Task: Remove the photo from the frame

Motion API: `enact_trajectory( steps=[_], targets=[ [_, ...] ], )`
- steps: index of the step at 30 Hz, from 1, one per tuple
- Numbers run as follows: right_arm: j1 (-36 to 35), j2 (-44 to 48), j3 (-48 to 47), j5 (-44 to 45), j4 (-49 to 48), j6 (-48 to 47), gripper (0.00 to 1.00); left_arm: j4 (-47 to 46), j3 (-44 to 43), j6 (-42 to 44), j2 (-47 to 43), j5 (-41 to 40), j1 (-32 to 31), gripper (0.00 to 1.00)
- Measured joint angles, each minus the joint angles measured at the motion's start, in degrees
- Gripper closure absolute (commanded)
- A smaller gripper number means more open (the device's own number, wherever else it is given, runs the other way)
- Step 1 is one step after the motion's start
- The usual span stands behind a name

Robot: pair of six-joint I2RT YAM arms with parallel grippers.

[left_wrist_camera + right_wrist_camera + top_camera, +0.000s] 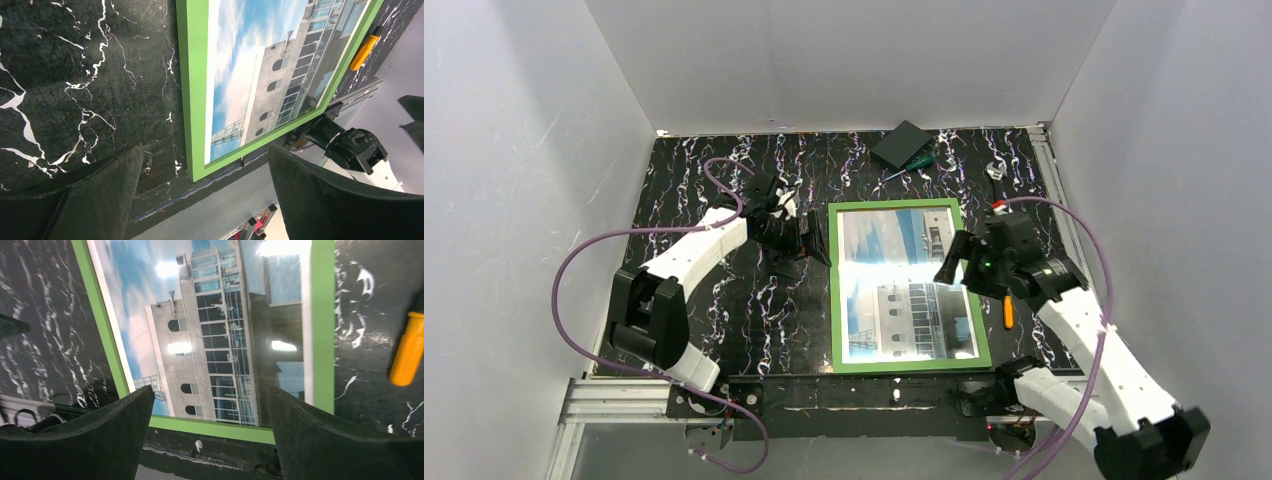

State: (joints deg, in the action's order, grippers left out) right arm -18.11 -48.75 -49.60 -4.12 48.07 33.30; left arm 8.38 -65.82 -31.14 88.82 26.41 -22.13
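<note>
Evidently nothing is removed yet: the glossy print of a white building under blue sky (909, 300) is seen inside the thin bright-green rectangular frame (835, 290), flat on the black marbled table (724, 310).
Both pincers are spread wide and empty. The left gripper (809, 242) is placed just left of the frame's far-left part, the right gripper (952, 260) over its right edge. An orange-handled tool (1008, 312) crowds the right side; more room is left on the left.

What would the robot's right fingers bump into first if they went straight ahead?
Probably the photo, around its white building, just inside the green frame. The open right fingers aim down at it, though their height above it is unclear.
</note>
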Motion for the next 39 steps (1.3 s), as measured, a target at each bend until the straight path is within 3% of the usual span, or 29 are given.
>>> enact_trajectory(
  steps=[5,10,16,18,24,29,39],
  targets=[
    [-16.0,-10.2,-4.1,10.3,-1.6,9.5,0.13,2.3,-1.7,0.0,0.0,-1.0,0.5,0.02],
    [-29.2,-23.3,-14.0,20.1,-1.6,17.6,0.12,3.9,-2.1,0.0,-0.8,-2.2,2.5,0.02],
    [-32.6,-29.4,-18.1,24.7,-1.4,19.3,0.12,4.2,-2.1,-1.2,-0.8,-1.9,3.6,0.08],
    [-32.6,-28.9,-18.1,25.9,-1.4,18.8,0.12,4.0,-2.1,-1.9,0.3,-1.6,3.1,0.02],
    [-31.8,-20.5,-14.0,29.2,-1.5,17.9,0.12,4.6,-2.3,-4.1,8.4,-5.0,-3.2,0.02],
    [-30.1,-10.5,-7.8,31.2,-0.9,18.3,0.11,5.0,-2.3,-4.7,10.1,-7.8,-7.4,0.02],
    [-29.1,1.5,-1.1,33.8,1.6,19.7,0.11,4.1,-2.6,-4.9,12.8,-10.6,-13.7,0.21]
  ],
)
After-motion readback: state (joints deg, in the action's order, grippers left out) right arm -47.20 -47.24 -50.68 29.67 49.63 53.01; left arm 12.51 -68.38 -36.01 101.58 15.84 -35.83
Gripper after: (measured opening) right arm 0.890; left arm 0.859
